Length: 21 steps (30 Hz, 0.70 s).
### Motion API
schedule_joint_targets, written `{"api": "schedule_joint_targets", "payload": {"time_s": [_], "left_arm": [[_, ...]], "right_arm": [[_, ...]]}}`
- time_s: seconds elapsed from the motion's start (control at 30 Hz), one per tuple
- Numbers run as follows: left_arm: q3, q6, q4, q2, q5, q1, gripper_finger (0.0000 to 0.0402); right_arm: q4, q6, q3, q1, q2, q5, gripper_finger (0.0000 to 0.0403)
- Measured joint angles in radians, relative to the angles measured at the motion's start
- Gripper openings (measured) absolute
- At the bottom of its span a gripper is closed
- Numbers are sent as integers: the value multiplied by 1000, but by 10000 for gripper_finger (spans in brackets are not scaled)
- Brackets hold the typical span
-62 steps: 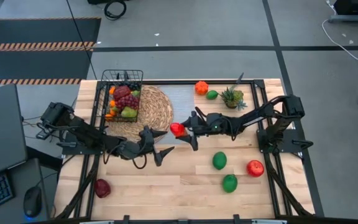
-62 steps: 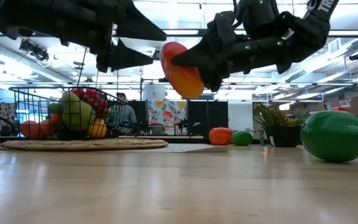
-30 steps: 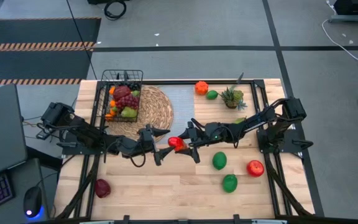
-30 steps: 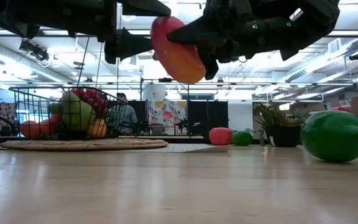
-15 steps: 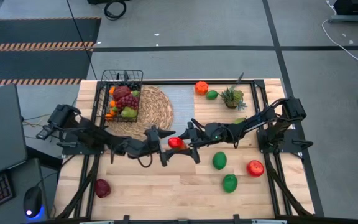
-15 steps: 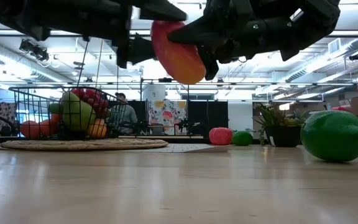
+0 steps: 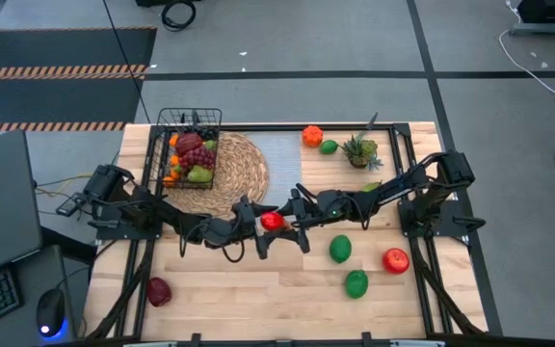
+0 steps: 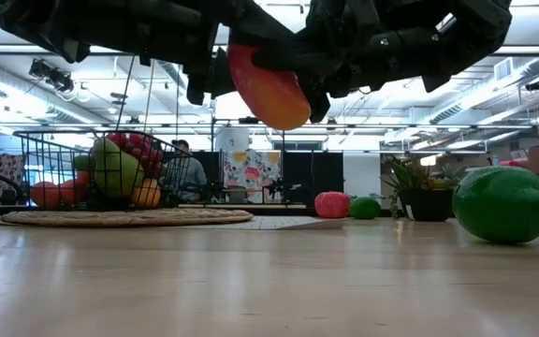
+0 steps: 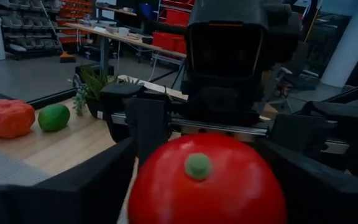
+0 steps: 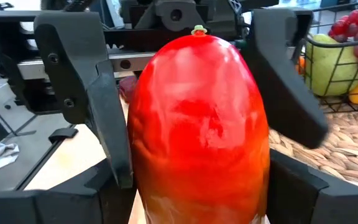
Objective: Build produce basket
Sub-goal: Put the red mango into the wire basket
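Mango: the orange-red mango (image 7: 273, 221) hangs above mid-worktop, just off the straw mat (image 7: 244, 173).
Right pincer: the right pincer (image 7: 284, 218) pinches the mango between both fingers.
Left pincer: the left pincer (image 7: 262, 225) brackets the same fruit, fingers spread either side; contact appears likely but is unclear.
Basket: the basket (image 7: 190, 146), filled with produce, stands on the mat's far-left part.
Worktop: green fruits (image 7: 340, 249) and a red apple (image 7: 395, 259) lie loose on the worktop (image 7: 258, 284).
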Motion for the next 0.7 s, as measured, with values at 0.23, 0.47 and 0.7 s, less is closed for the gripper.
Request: {"api": "schedule_joint_targets", "payload": {"time_s": [0.23,0.47,0.7], "left_arm": [[0,0,-3,0,-1,-1,250],[0,2,-26,0,-8,-3,250],[0,2,-86,-1,-48,-3,250]], "right_arm": [[-3,-4,0,0,0,22,290],[-29,-29,0,0,0,37,327],[-96,-49,0,-18,0,69,351]]}}
